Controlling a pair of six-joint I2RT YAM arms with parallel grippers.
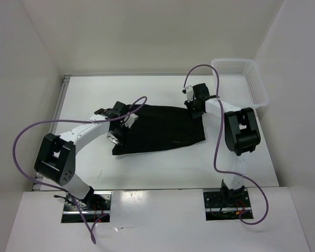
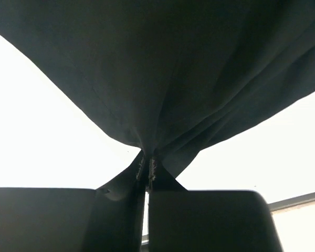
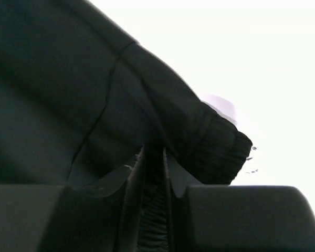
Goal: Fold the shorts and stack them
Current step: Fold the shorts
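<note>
Left of the basket [image 1: 258, 86]: shorts [image 1: 163, 131], lay spread flat and dark on the counter [image 1: 147, 170], well apart from the basket's wall.
Long axis: ran side to side, one end pointing toward the basket and the other away from it.
Left jaws: closed narrow on a pinch of black cloth at the end farthest from the basket, with fabric tented up from the grip in the wrist view.
Right jaws: still slightly open at the corner nearest the basket, just beside a ribbed band [image 3: 220, 147].
Grip line: sat, the left pinch alone, at the end farthest from the basket, near the front corner.
Nearer arm: neither; only the left held an end, with the right not yet gripping.
Coming move, as judged: probably called for the left jaws to let go of their end, and the right to close afterwards; risked a skewed fold if lifted unevenly.
Surface: plain white, smooth, faintly scuffed; likely let soft cloth slide.
Room: closed in by white walls, with purple cables [image 1: 218, 142] looping over both arms.
</note>
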